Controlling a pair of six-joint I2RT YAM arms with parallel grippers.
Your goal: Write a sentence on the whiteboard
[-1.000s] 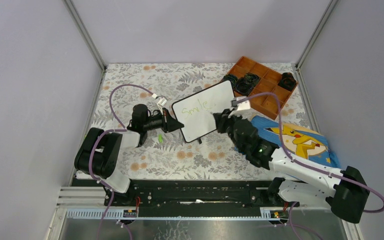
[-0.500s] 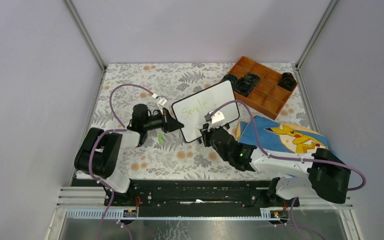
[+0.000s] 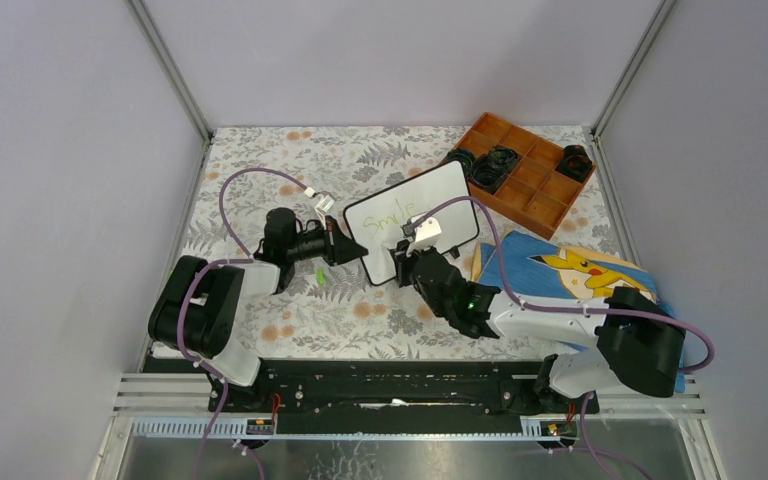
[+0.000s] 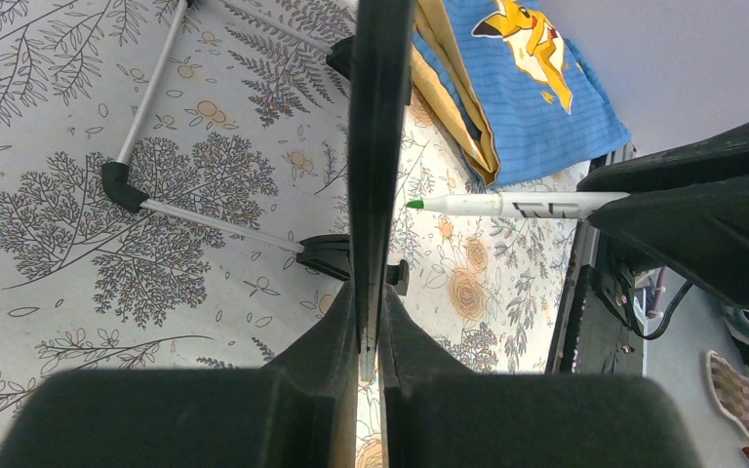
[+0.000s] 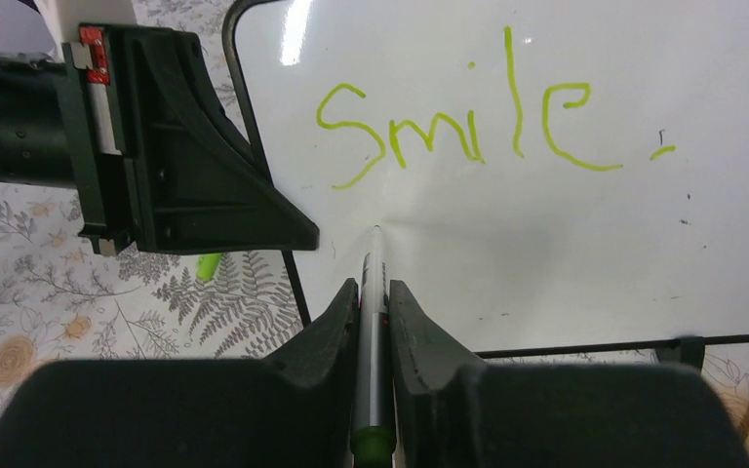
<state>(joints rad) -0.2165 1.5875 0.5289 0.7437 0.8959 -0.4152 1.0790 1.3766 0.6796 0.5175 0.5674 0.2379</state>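
Left gripper [image 3: 345,247] clamps the whiteboard [image 3: 442,196] at its nine o'clock edge, right gripper [image 5: 375,291] pinches the marker [image 5: 376,253], tip just short of board, seven o'clock of green writing [image 5: 488,127]

From above and behind the bases we look down and forward, far enough back to take in the whole table [image 3: 260,160]. Our left wrist view sits close, sighting edge-on along the whiteboard [image 4: 378,146] toward the right side, past the cloth [image 4: 546,88]. Our right wrist view faces the whiteboard's front, close up, looking leftward. All three share the whiteboard; both wrist views share the marker [image 4: 507,205], and the right one catches the left gripper [image 5: 297,232].
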